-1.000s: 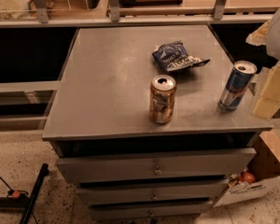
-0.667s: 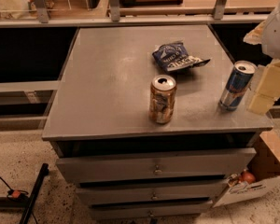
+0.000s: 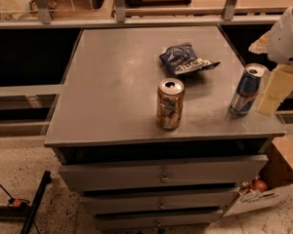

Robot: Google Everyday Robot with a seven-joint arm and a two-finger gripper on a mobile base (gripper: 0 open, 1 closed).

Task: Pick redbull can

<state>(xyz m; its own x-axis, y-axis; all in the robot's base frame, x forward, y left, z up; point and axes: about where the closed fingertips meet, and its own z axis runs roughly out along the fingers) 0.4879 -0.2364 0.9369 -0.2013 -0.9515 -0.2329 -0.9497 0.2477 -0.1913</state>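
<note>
redbull can (image 3: 246, 90) upright on cabinet (image 3: 117, 91); end effector (image 3: 276, 89) just beside, cropped, state unclear.

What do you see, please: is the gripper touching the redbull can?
Cannot tell: the camera view shows the gripper beside the redbull can, neither gap nor contact plain.

The gripper (image 3: 269, 99) hangs just beside the redbull can (image 3: 245, 90).

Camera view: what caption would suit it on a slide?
The robot's pale pincer hangs beside the tall slim blue-and-silver drink can on a grey drawer cabinet, with a shorter gold-brown can nearby.
</note>
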